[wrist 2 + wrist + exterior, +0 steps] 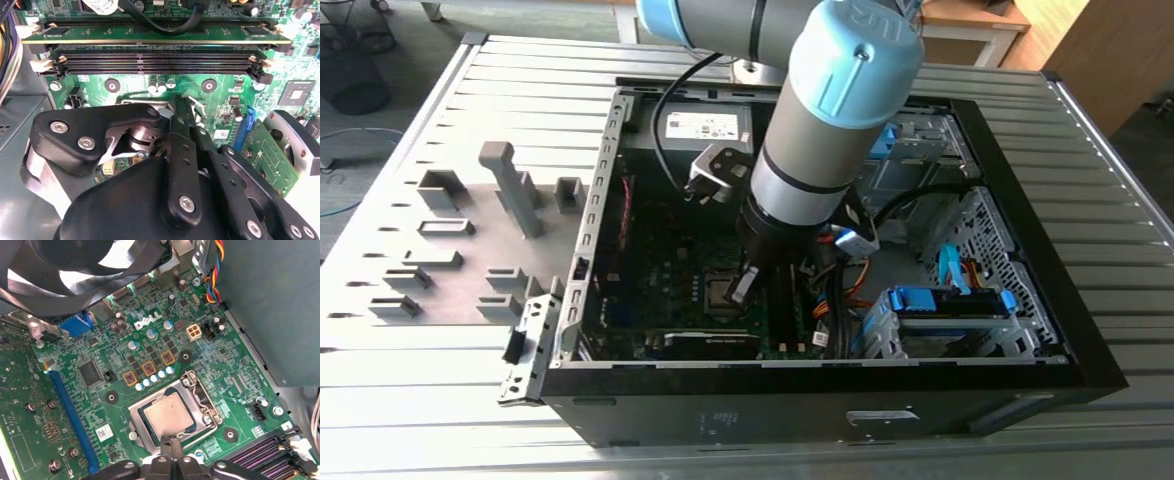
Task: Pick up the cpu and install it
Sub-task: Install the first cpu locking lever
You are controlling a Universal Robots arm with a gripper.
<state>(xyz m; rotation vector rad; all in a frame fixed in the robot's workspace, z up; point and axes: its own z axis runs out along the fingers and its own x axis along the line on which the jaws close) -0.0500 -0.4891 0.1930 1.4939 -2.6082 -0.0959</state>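
The cpu (167,416), a small square chip with a plain silver-grey top, lies flat in the motherboard socket, ringed by the metal socket frame (207,416). My gripper (172,446) is shut with nothing between its fingers, and its narrow tip stands at the chip's near edge. In the second wrist view the gripper (182,107) and its black linkage cover the socket. In the exterior view the arm reaches down into the open computer case, with the gripper (744,288) just beside the cpu (715,291).
Memory slots (160,65) and one seated memory stick (155,34) run close beside the socket. A case fan (90,265) and coloured cables (214,285) lie beyond it. A blue drive cage (941,305) fills the case's right. Grey holder fixtures (467,240) stand on the table at the exterior view's left.
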